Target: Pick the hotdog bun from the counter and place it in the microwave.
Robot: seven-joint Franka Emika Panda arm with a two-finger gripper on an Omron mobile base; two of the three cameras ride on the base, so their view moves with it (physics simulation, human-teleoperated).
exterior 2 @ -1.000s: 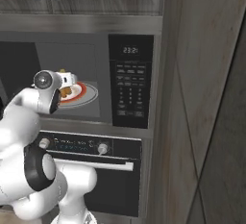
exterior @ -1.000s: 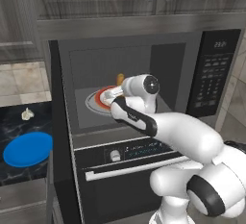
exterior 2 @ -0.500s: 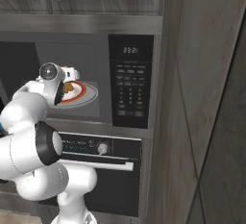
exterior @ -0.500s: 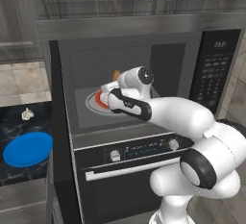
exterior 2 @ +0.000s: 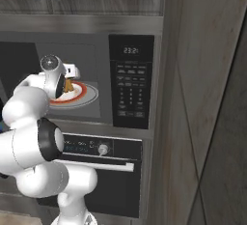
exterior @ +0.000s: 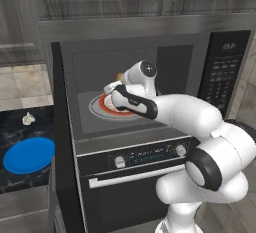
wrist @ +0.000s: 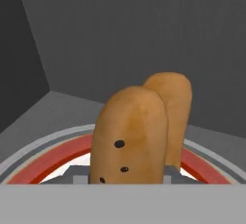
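- We have the hotdog bun [wrist: 141,136] clamped in the gripper [exterior: 114,88], jaws drawn in against its sides. In the hand view the bun stands up from between them and covers the finger tips themselves.
- The hand is reached inside the microwave [exterior: 150,92], over the round turntable [exterior: 102,108] with its red ring. We judge the bun is being carried low and near the plate's middle so that it lands flat on the plate, not on the rim or the grey floor beside it.
- In the hand view the red ring curves out to both sides below the bun, with the cavity's back wall and one side wall behind. That suggests we are fairly centred, though we cannot tell whether the bun touches the plate or hangs just above it.
- In the left base view our own forearm crosses the cavity and hides most of the bun; a small orange spot [exterior: 119,76] shows above the wrist. In the right base view an orange-brown sliver [exterior 2: 69,86] peeks beside the hand, over the plate.
- The black door stands swung open at the left edge of the opening.
- On the counter [exterior: 15,127], at the left edge of that view, a blue plate [exterior: 28,154] and a small whitish lump [exterior: 27,119] sit well apart from the work.
- Releasing is what remains, by our reading.
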